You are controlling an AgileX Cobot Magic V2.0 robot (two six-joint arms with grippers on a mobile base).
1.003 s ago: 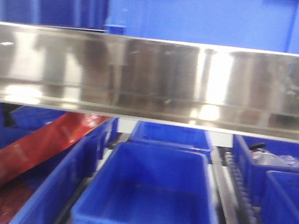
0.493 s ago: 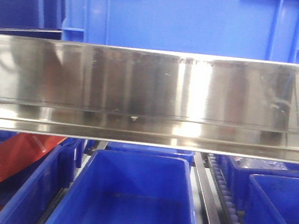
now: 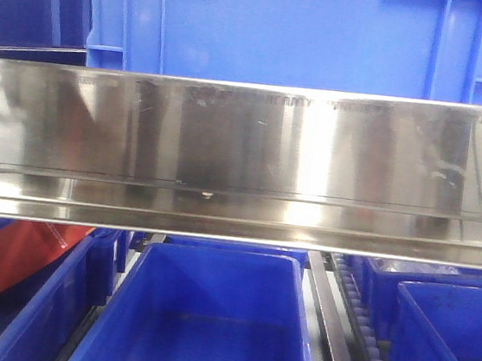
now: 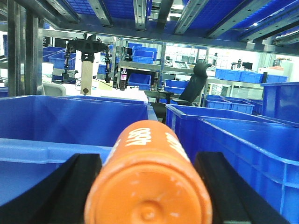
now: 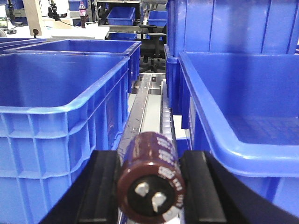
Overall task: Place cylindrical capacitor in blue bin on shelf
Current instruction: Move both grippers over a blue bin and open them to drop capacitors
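My right gripper [image 5: 148, 179] is shut on a dark brown cylindrical capacitor [image 5: 154, 163] with two silver terminals facing the camera. It is held above a metal track [image 5: 148, 109] between two blue bins, one on the left [image 5: 56, 121] and one on the right [image 5: 224, 140]. My left gripper [image 4: 147, 179] is shut on an orange cylinder [image 4: 149, 154] with white print, in front of blue bins [image 4: 70, 119]. In the front view the shelf's shiny steel rail [image 3: 244, 155] spans the frame, with an empty blue bin [image 3: 215, 256] below it. Neither gripper shows in the front view.
A large blue crate [image 3: 284, 29] stands above the rail. A red bag [image 3: 5, 267] lies in the lower left bin. A white roller track [image 3: 365, 330] and another blue bin [image 3: 454, 301] are at the lower right. Rack beams [image 4: 140, 14] run overhead.
In the front view the rail has dropped lower and grown larger. The bins and the red bag have slid left and down in the frame.
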